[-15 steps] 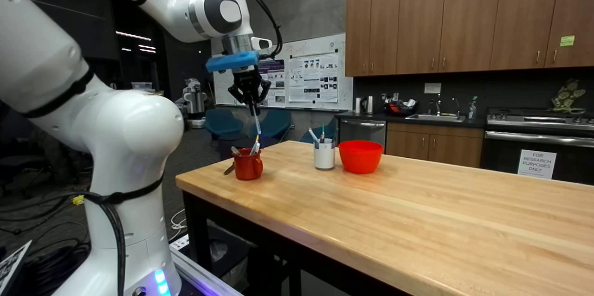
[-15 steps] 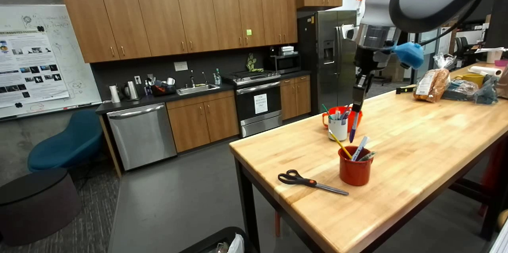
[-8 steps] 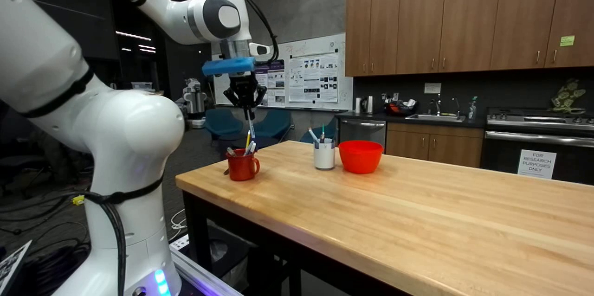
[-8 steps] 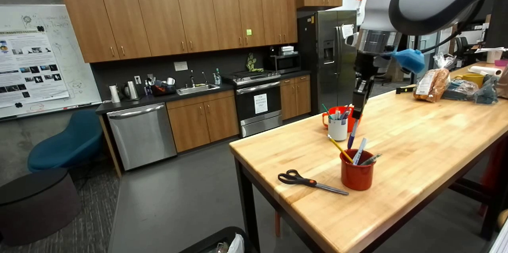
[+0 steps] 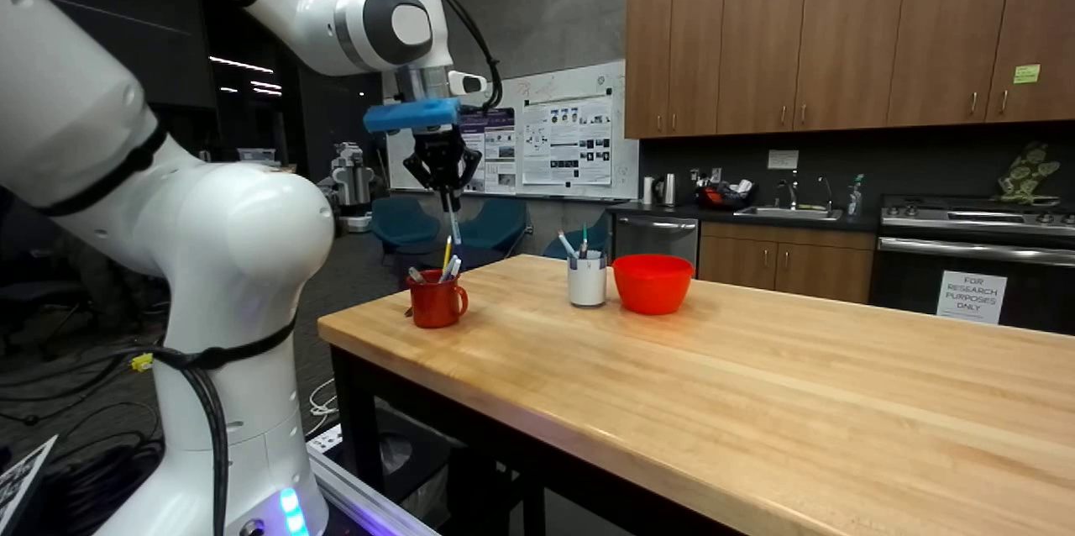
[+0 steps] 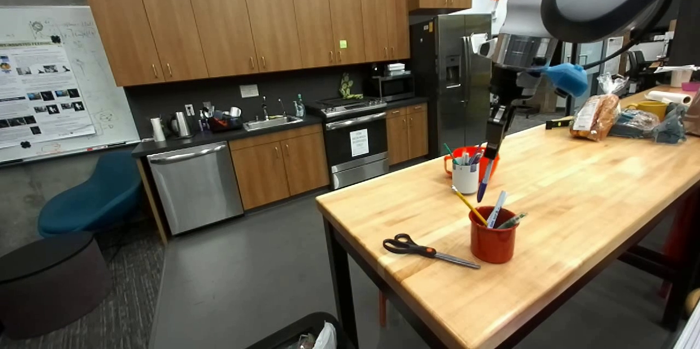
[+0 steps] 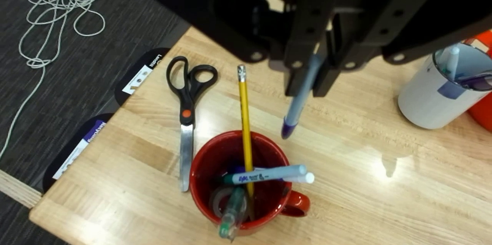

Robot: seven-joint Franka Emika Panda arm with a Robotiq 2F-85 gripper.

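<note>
The hand (image 7: 307,85) pinches a marker (image 7: 298,111) tightly, its purple end pointing down and slightly tilted, so the grip is done. Release is not: the marker hangs in the air, clear of the desk (image 5: 756,368) and in neither of the two cups. Its tip is near the rim of a red mug (image 6: 492,246), just outside it in the wrist view; its exact height is hard to tell. The mug already holds a yellow pencil (image 7: 245,103) and several pens (image 7: 269,174), leaning different ways. Black-handled scissors (image 6: 418,249) lie flat just beside it, untouched by the hand. Farther off, a white cup (image 6: 465,179) with its own pens stands beside a red bowl (image 5: 652,286).
</note>
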